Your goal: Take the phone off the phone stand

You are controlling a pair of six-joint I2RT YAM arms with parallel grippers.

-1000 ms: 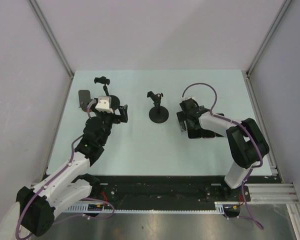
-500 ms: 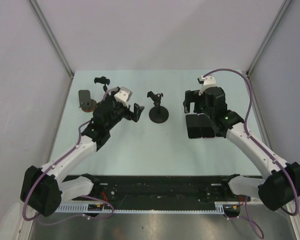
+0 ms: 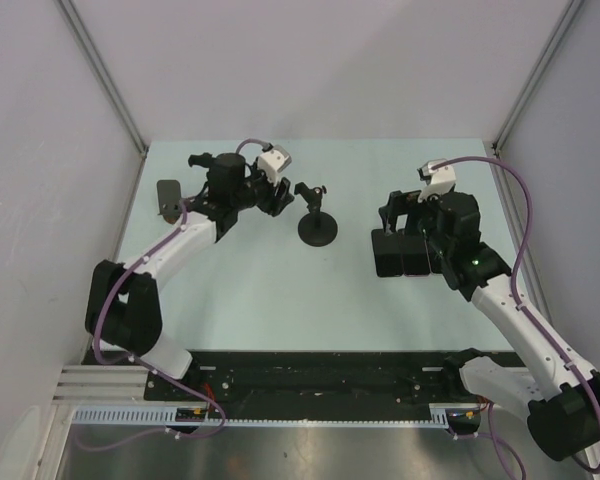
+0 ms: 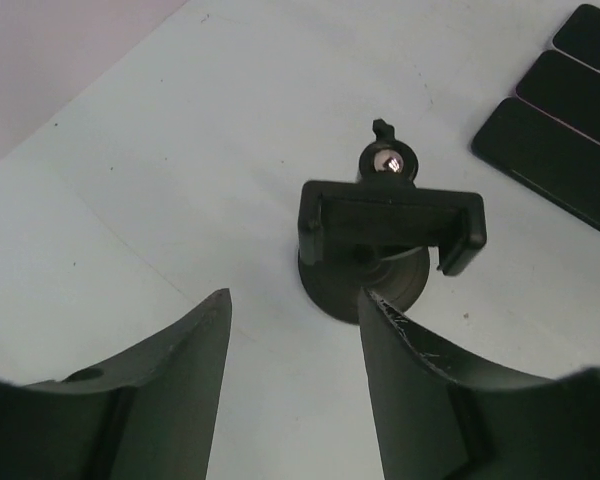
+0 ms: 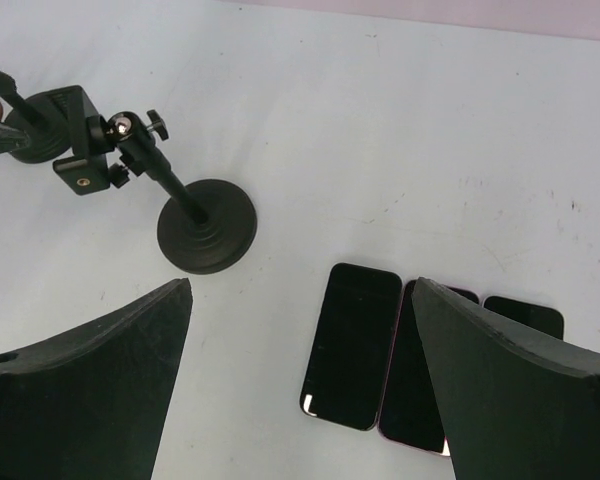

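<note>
Here's the picture: the phone stand (image 3: 317, 228) sits mid-table and its clamp (image 4: 390, 222) is empty, nothing gripped in it at all. The 3 phones (image 5: 405, 380) lie flat side by side on the table (image 3: 280, 300), to the right of the stand and well apart from it. So for this stand, the removal looks done.

There's a catch, though. At the far left a dark slab (image 3: 168, 197) is propped up, possibly another phone on its own stand, but it's too small to tell. A second small clamp stand (image 3: 202, 160) stands beyond it.

The left gripper (image 4: 292, 297) is lined up on the centre clamp. Its fingers are parted with nothing between them, and the clamp sits just beyond the tips, framed in the gap. Whether anything touches, I can't say.

The left arm is folded at the elbow on the near left. Its forearm runs far and right, with the wrist turned so the fingers point right at the stand's head.

The right gripper (image 5: 302, 285) hangs spread wide over the 3 phones, holding nothing. Its arm reaches up from the near right, with the wrist angled down at the table.

My read on the next move: the left gripper moves on to the centre clamp and closes there.
</note>
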